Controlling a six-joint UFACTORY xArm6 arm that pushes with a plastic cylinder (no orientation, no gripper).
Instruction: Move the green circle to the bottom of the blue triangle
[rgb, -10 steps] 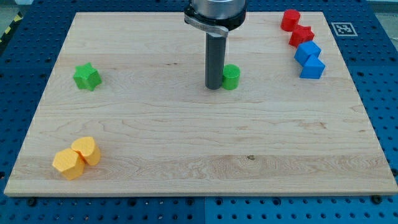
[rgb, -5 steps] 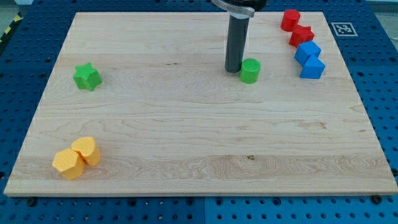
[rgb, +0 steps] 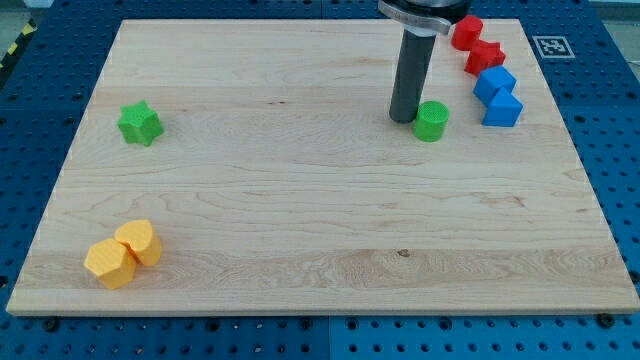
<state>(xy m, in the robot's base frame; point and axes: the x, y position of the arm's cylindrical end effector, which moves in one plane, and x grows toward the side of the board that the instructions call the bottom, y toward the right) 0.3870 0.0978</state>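
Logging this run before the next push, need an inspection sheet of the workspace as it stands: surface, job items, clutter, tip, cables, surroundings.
Surface: wooden board, flat, intact.
Job's things: green circle left of and slightly below the blue triangle; not yet beneath it.
Clutter: green star at left; two yellow blocks touching, bottom left; two red blocks and a second blue block, top right.
Grippers: none; my tip against the circle's left side.
Cables: nothing seen.
Surroundings: blue perforated table; marker tag.
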